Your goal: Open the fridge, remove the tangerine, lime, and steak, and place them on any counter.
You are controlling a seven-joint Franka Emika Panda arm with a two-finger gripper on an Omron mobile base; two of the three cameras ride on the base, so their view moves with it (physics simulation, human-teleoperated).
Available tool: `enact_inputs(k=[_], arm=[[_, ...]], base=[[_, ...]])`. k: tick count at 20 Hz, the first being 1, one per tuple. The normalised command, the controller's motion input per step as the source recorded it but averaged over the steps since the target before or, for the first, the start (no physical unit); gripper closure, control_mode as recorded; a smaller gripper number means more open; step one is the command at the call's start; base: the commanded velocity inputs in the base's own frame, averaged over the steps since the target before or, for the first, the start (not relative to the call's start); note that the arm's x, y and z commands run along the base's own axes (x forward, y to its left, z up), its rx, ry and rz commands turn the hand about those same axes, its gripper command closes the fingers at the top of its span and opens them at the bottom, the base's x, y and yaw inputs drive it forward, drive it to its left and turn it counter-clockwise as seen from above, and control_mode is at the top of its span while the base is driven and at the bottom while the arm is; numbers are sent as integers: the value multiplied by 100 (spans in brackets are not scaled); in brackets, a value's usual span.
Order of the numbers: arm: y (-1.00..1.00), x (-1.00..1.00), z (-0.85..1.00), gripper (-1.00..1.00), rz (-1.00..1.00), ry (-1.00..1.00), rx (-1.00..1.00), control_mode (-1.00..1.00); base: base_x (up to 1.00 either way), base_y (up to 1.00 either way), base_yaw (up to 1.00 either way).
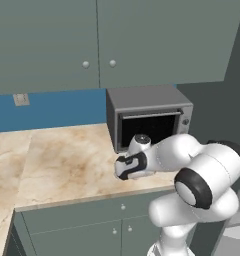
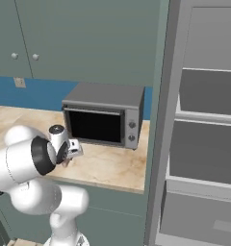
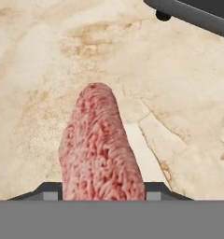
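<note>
My gripper [image 3: 103, 193] is shut on the steak [image 3: 100, 149], a pink-red slab that sticks out from between the fingers. It hangs just above the beige marble counter [image 3: 179, 93], in front of the microwave. In the left base view the hand [image 1: 129, 166] hovers low over the counter [image 1: 67, 160], near its front edge. From the right base view the fridge [image 2: 204, 144] stands open at the right, with bare grey shelves and a lower drawer. The tangerine and the lime are out of view.
A grey microwave [image 1: 149, 117] sits at the back of the counter right beside the hand, and its foot and lower edge [image 3: 198, 14] are close ahead. Grey-green wall cabinets [image 1: 97, 40] hang above. The counter stretches away to the left.
</note>
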Motion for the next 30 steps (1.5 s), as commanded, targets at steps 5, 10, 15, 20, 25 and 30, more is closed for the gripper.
enact_inputs(k=[5,10,15,20,25,30], arm=[[0,10,-29,100,0,3,0,-100],[0,3,-27,-100,0,1,0,-100],[-6,0,4,-100,0,0,0,-100],[-14,-7,76,-100,-2,0,3,-100],[-17,-24,100,-100,-5,0,11,-100],[-23,-56,100,-100,-17,0,6,-100]], base=[[0,0,0],[0,0,0],[0,0,0],[0,0,0],[0,0,0],[0,0,0]])
